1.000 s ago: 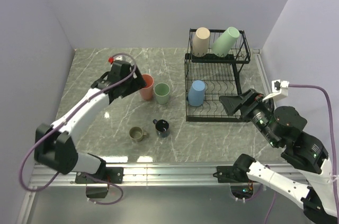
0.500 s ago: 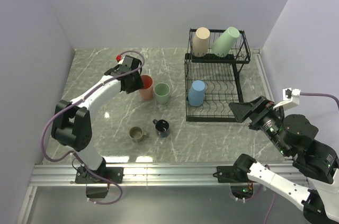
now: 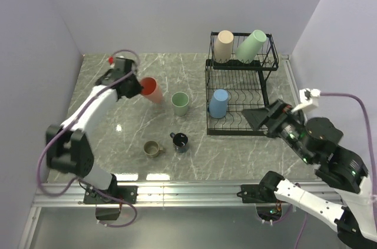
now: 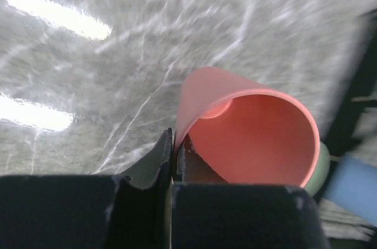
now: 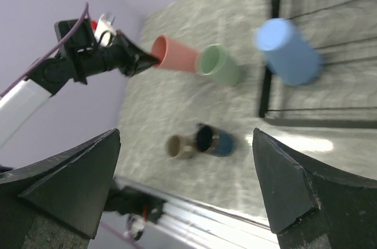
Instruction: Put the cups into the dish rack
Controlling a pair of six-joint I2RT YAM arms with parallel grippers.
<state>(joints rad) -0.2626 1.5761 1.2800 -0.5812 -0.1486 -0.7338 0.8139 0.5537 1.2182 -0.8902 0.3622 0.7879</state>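
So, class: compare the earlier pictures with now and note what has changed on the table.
The left end effector, clamped on the rim of the salmon-pink matte tumbler, has tilted it off upright and drawn it leftwards, away from the pale green tumbler. The olive-tan mug, dark navy mug and three tumblers in the black wire dish rack stayed put.

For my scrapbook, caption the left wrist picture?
Left gripper pinches the tilted salmon-pink cup by its rim.

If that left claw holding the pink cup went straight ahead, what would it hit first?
Likely the pale green cup on the table, just beyond the pink cup in the left gripper; the dish rack lies farther on.
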